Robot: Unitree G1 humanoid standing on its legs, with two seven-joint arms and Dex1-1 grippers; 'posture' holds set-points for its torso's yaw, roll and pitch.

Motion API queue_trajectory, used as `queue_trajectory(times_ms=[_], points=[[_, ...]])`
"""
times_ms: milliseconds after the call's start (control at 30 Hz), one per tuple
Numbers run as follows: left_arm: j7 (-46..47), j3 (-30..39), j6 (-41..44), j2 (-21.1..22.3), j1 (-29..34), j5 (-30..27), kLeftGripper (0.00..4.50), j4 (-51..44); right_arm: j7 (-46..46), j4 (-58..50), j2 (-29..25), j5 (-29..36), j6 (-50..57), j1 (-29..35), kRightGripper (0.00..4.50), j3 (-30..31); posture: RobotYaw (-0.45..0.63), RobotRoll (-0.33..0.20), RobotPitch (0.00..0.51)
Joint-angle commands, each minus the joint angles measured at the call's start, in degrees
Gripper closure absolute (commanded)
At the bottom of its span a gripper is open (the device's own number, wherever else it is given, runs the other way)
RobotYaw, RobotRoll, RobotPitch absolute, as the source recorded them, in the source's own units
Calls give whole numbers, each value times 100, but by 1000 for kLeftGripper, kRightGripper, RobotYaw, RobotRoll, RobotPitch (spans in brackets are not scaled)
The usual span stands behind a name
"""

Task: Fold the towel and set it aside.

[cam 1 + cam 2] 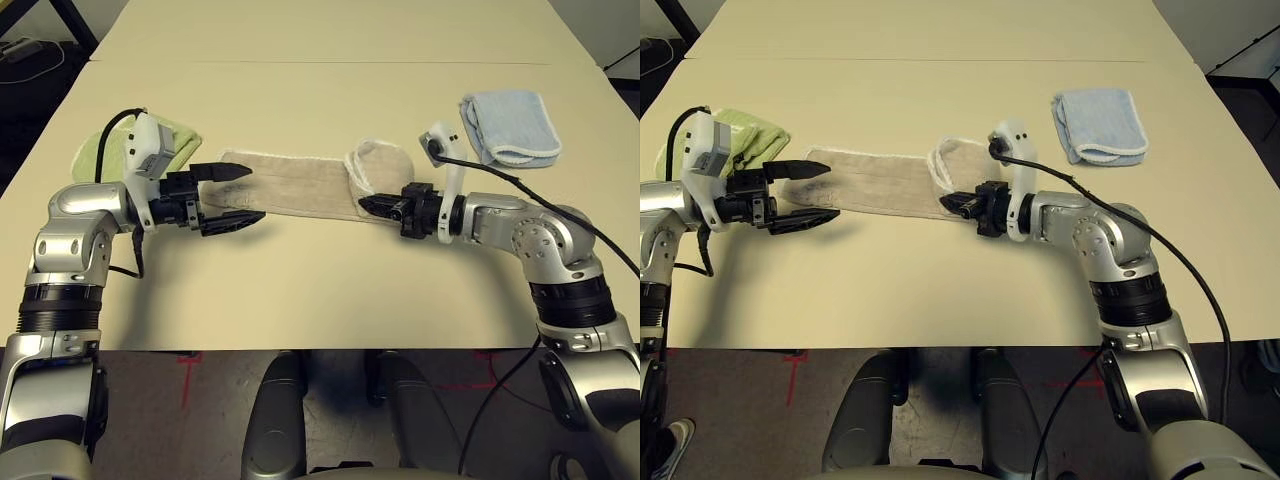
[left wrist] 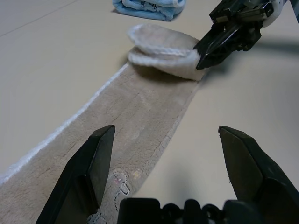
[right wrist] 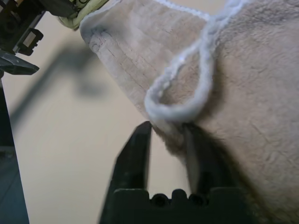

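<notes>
Already the towel (image 1: 300,185) is lying on the table (image 1: 330,290) as 1 long narrow strip, so the lengthwise folding looks done. Its right end is turned back over the strip in a small raised loop of white-edged cloth, which suggests the crosswise fold is only beginning. The strip is running from the left tool (image 1: 228,196) across to the right tool (image 1: 372,205).

The left tool is standing wide, with nothing between its 2 black fingers (image 2: 88,172). The strip's near end is lying just under and ahead of it, with 1 finger above the cloth and the other above bare table beside the edge.

The right tool is sitting at the folded-over end, its fingers only narrowly apart. The looped edge is resting right at their tips, but whether cloth is actually pinched between them is not clear.

Just behind the left tool a green towel (image 1: 180,135) is lying folded, and beyond the right tool a blue towel (image 1: 510,125) is lying well apart from the strip.

Judging from this, the end-to-end folds and the setting aside are both still waiting to be done.
</notes>
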Motion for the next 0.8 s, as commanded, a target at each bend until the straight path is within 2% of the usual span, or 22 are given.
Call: queue_trajectory(times_ms=[33,200,533,700,800], points=[[-36,-1,3,44,54,-18,0,-112,91,37,60,-94,25,-99,1694,102,132,0,229],[-26,-17,21,35,46,-9,0,-111,125,54,220,-83,103,-230,8,38,134,0,228],[-15,-53,47,31,24,23,0,-98,664,-102,-3,-15,178,-425,8,62,127,0,225],[8,-59,56,14,-4,27,0,-90,1301,-101,-168,-119,-726,-336,8,-78,124,0,223],[17,-53,47,14,2,25,0,-86,1561,52,-207,22,-1082,-299,8,-396,121,0,222]])
